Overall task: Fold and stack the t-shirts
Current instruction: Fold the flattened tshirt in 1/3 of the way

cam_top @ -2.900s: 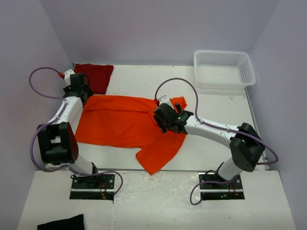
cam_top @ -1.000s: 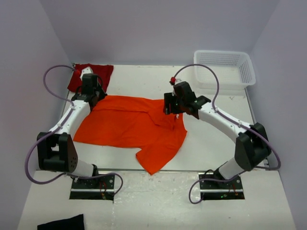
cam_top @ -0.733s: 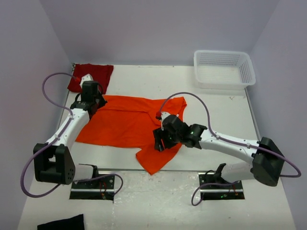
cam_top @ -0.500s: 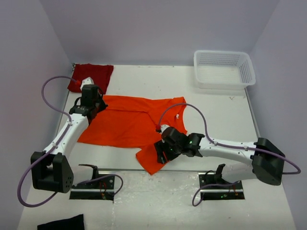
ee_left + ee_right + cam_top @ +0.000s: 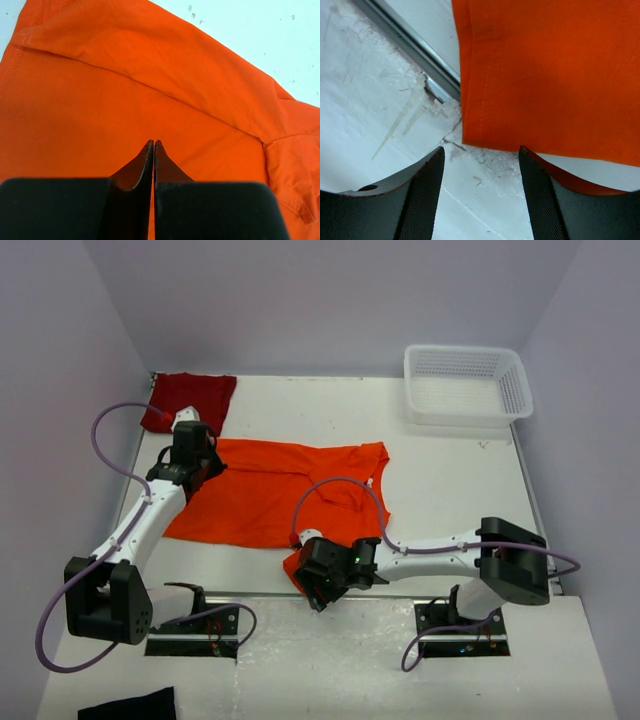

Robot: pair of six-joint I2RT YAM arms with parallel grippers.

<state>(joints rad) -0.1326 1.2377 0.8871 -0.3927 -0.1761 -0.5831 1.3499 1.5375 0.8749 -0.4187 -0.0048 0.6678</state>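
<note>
We see the orange t-shirt (image 5: 265,495) spread mostly flat, one sleeve at the desk (image 5: 450,490) front edge; the crimson t-shirt (image 5: 195,398) lies in the far left corner.

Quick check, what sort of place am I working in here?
Probably a lab test booth: plain lilac walls close round a white table, with an orange t-shirt and a mesh basket on it.
</note>
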